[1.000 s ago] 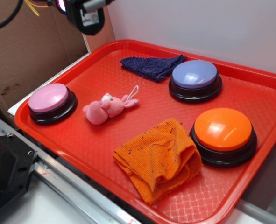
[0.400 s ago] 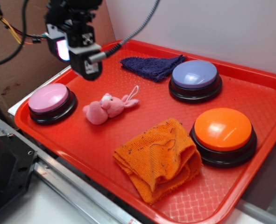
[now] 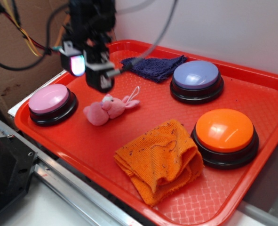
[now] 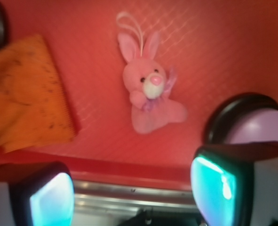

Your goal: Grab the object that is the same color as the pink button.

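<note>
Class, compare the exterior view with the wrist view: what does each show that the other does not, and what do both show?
Exterior only: the lavender button, the orange button, the dark blue cloth, and the gripper seen from outside, above the tray.

Wrist only: the two glowing jaws standing wide apart.

Both: the pink plush bunny, the pink button, the orange cloth, and the red tray.

1. We see a black arm point(image 3: 92, 19), blocky and blurred in the exterior view
2. At its lower end sits the gripper point(image 3: 88, 70), black-bodied, with a glowing patch of pink and green light on one face
3. A grey cable point(image 3: 154, 40) curves away from it; black, red and yellow wires point(image 3: 21, 33) hang at the left
4. In the wrist view we see the two fingertips point(image 4: 213, 181) as dark-edged pads lit cyan, on pale housings
</note>
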Tool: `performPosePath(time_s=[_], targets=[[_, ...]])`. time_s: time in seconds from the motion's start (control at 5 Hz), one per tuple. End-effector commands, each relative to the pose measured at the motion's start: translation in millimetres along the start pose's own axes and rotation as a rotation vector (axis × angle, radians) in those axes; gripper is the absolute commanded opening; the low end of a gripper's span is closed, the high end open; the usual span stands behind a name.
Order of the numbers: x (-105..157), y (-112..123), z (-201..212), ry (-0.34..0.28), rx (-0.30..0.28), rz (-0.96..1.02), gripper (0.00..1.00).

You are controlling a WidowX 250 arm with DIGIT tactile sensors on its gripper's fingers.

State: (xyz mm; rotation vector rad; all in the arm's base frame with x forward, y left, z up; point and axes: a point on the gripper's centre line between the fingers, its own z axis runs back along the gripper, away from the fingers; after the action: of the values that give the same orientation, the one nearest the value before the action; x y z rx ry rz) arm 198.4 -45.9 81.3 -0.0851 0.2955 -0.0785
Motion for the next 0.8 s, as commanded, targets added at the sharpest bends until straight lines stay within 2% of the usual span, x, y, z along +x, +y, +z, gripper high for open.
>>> performPosePath(time_s=[0.0,0.2,0.4,0.6], targets=[[11,21,-24,0.037,0.04,0.014,1.0],[16,37,-36,0.088,0.056,0.037,1.0],[21,45,-51,0.117,0.061,0.074,0.24],[22,41,-62,0.156,0.097,0.087,0.0]])
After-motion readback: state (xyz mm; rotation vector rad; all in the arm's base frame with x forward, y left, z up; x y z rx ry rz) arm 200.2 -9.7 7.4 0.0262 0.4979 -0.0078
